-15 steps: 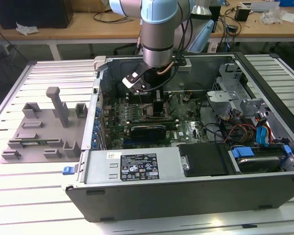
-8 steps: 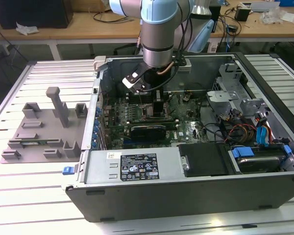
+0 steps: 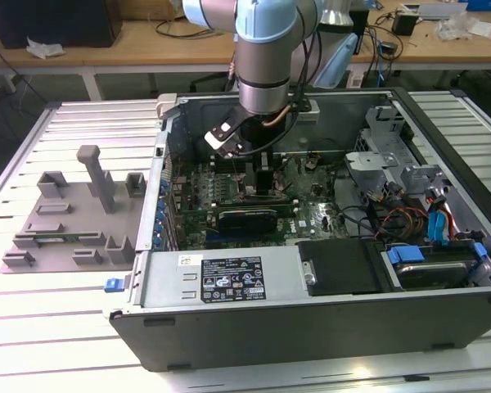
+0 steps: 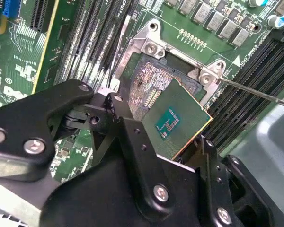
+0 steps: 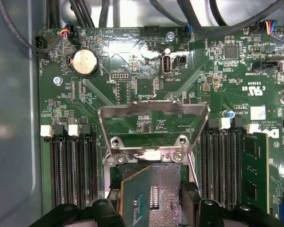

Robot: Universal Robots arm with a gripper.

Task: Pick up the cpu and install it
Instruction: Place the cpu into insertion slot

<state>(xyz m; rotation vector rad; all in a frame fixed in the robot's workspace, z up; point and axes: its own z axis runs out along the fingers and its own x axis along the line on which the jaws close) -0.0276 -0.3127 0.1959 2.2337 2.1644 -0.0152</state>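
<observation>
Grip: my pincer [image 4: 163, 125] part open around the cpu [image 4: 180, 118], just above the open socket [image 4: 146, 78].
There is a gap between one of my black fingers [image 4: 132, 137] and the cpu, which is tilted, its green side showing in both wrist views; I cannot tell whether it touches the socket's pins. Past the socket its metal lid [image 5: 154, 120] stands swung up, slots [image 5: 68, 165] flank the socket, and a round battery [image 5: 85, 61] sits farther off on the board [image 5: 99, 92].
</observation>
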